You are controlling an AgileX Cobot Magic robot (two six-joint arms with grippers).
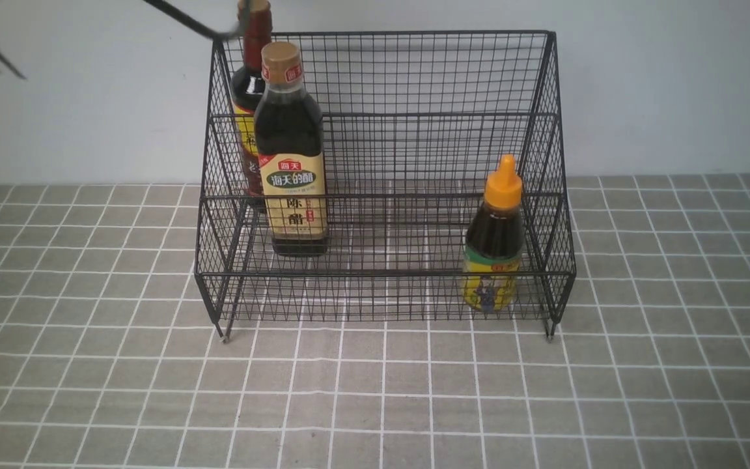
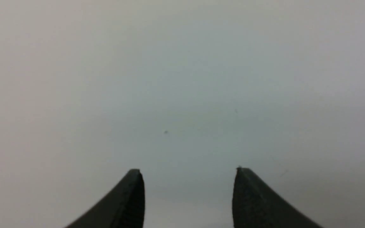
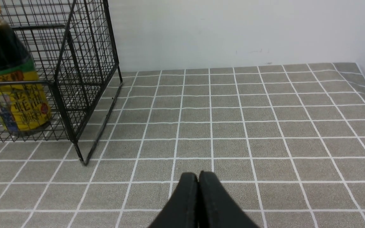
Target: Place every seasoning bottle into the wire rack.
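— What is the front view showing that the wrist views are not?
— Two tall dark bottles, a brown-capped one (image 1: 249, 130) and a gold-capped one (image 1: 290, 163), are standing at the left end of a black wire rack (image 1: 385, 273). A small orange-capped squeeze bottle (image 1: 502, 241) is leaning slightly inside the right end.
— And the left wrist view?
— Only a pale wall (image 2: 182, 95) is filling it, behind the left tool (image 2: 188, 169), whose fingers are drawing together with nothing between them.
— The right wrist view?
— The right tool (image 3: 199, 174) is pressing its tips together, pinching nothing, over the tiled table (image 3: 233, 142); the squeeze bottle and one rack end are showing at the edge.
— The count?
— Three bottles are occupying one rack: two on the left, one on the right. Two tools are appearing, one per wrist view.
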